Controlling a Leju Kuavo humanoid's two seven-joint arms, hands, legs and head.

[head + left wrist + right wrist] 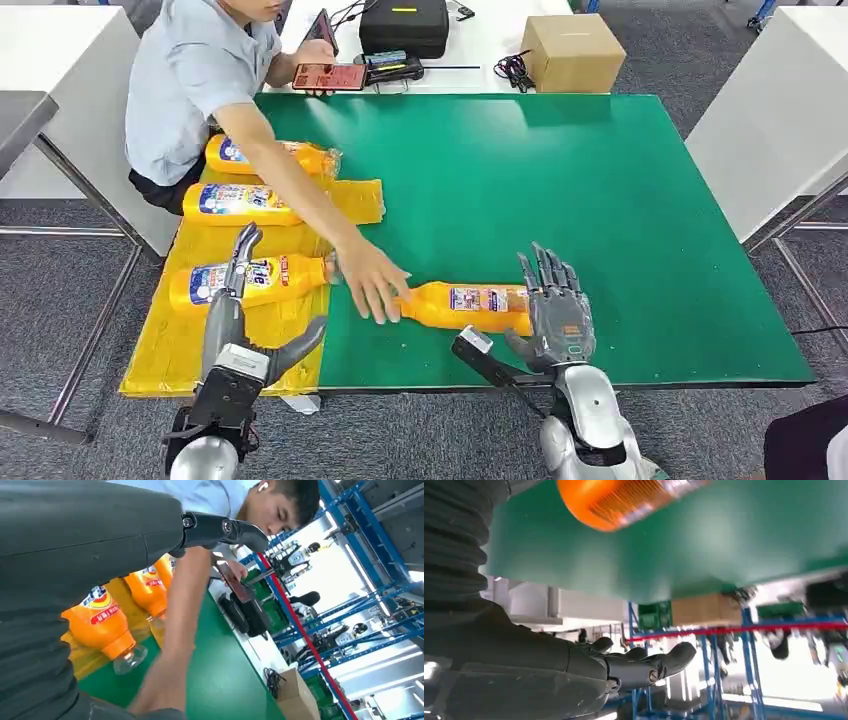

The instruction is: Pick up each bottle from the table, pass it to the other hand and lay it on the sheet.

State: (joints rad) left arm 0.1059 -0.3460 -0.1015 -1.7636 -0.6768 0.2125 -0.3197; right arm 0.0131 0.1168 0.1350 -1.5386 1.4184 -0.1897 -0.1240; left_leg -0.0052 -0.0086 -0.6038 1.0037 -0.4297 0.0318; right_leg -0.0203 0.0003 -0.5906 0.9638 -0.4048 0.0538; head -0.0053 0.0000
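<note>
Three orange bottles (245,200) on yellow sheet (180,345); fourth bottle (470,305) on green tabletop (600,200), person's hand (372,282) on it. Left hand (245,325), right hand (555,305) both spread, holding nothing.

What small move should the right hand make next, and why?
Probably wait, open, a moment. A person's hand rests on the neck end of the orange bottle lying on the green table, while the right hand hovers open at its base end.
</note>
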